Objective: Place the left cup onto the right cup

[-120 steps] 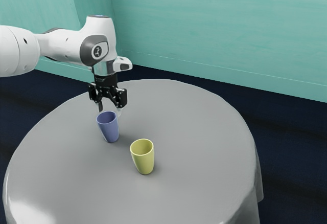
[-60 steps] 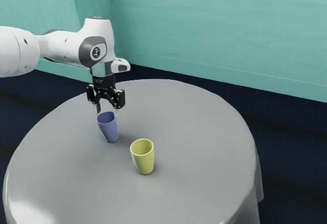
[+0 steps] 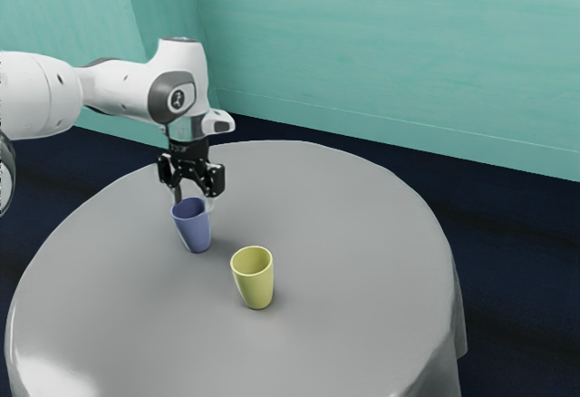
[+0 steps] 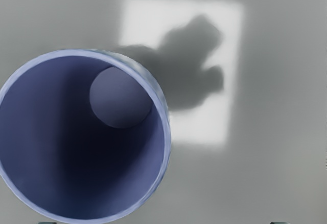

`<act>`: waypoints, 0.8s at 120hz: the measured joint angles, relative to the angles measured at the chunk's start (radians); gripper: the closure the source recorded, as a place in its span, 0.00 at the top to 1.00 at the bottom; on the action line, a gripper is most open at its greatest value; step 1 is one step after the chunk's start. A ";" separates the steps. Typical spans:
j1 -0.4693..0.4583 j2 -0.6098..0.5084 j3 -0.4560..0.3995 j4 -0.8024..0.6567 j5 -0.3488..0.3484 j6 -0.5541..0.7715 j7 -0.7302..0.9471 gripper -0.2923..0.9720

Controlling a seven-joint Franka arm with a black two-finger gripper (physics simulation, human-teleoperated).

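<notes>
A blue cup [image 3: 191, 224] stands upright on the round grey table [image 3: 362, 234], toward the exterior view's left. To its lower right, a short gap away, a yellow-green cup [image 3: 253, 275] stands upright. My gripper [image 3: 192, 196] hangs just above the far rim of the blue cup, pointing down, fingers apart and open, with nothing held. In the wrist view I look straight down into the blue cup [image 4: 82, 137], which lies close under the hand, and my hand's shadow [image 4: 189, 75] falls on the table beside it.
The grey cloth-covered table has free room on the exterior view's right and front. Its edge [image 3: 450, 279] drops off to a dark floor. A teal wall [image 3: 390, 43] stands behind.
My hand shifted slightly left, then back right, and sits a little lower over the blue cup's rim. Both cups have stayed where they were.
</notes>
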 joint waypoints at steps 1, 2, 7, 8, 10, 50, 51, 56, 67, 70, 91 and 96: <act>0.000 0.002 0.000 0.001 0.000 0.000 0.000 0.65; 0.000 0.003 -0.001 0.002 0.000 0.000 0.000 0.65; 0.000 0.010 -0.002 0.006 0.001 0.000 0.000 0.64; 0.000 0.011 -0.002 0.007 0.001 0.000 0.000 0.64; 0.000 0.014 -0.003 0.009 0.001 0.000 0.000 0.64; 0.001 0.048 -0.007 0.036 0.003 -0.001 0.001 0.64; 0.002 0.049 -0.007 0.037 0.003 -0.001 0.001 0.64; 0.003 0.054 -0.008 0.042 0.003 -0.001 0.001 0.64; 0.007 0.065 -0.010 0.050 0.004 -0.002 0.001 0.64; 0.009 0.067 -0.012 0.050 0.004 -0.003 0.001 0.64; 0.019 0.094 -0.020 0.082 0.007 -0.006 0.002 0.64; 0.020 0.100 -0.021 0.090 0.007 -0.007 0.002 0.64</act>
